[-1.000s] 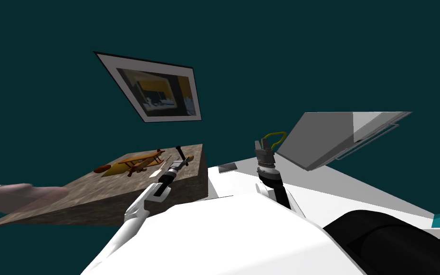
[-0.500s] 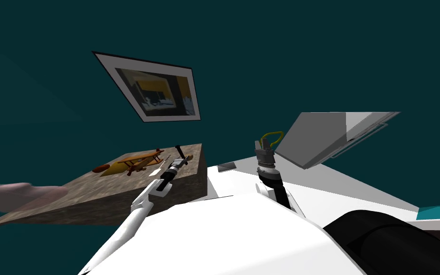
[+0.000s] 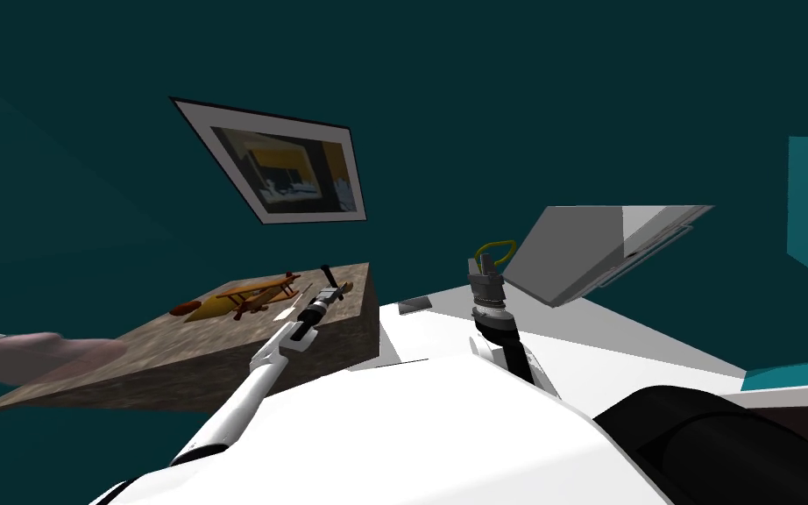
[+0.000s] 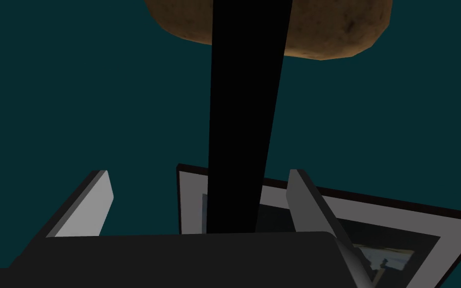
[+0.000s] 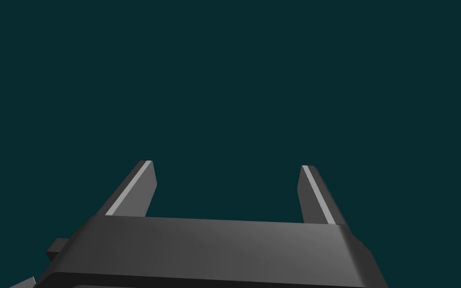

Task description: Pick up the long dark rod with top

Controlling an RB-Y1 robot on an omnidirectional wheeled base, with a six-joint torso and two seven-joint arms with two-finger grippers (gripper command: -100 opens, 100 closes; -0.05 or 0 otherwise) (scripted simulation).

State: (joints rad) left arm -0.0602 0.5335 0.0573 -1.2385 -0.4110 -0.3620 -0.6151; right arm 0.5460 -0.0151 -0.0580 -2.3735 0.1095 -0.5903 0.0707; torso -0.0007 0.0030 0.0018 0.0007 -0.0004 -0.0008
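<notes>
I am at the grasping step, and the closing is not yet done. The left end effector [image 4: 199,172] is open: its two thin grey fingers [image 4: 89,200] stand wide apart, and the long black rod [image 4: 244,125] passes up between them and in front of a separate rounded brown object [image 4: 324,30]. The rod sits nearer to one finger than to the other, and I see no finger pressing on it. In the head view, my landmark is the small wooden toy biplane [image 3: 262,296] on the brown stone-patterned table [image 3: 174,368]. There the rod [image 3: 328,275] is just beside the biplane on its right, near the far right corner of the table, and the left end effector [image 3: 330,296] is at the rod's near end. I cannot tell if the rod lies flat on the table or is tilted up from it. The right end effector [image 3: 485,267] is also open and holds nothing; it hangs well apart from the biplane on its right, beyond the table's edge. I judge that the next move is to bring the rod to the middle of the gap, because an off-centre closing could push the rod sideways. After that I would close the fingers on its sides and lift it straight away from the table, slowly, since the top may make the rod swing.
</notes>
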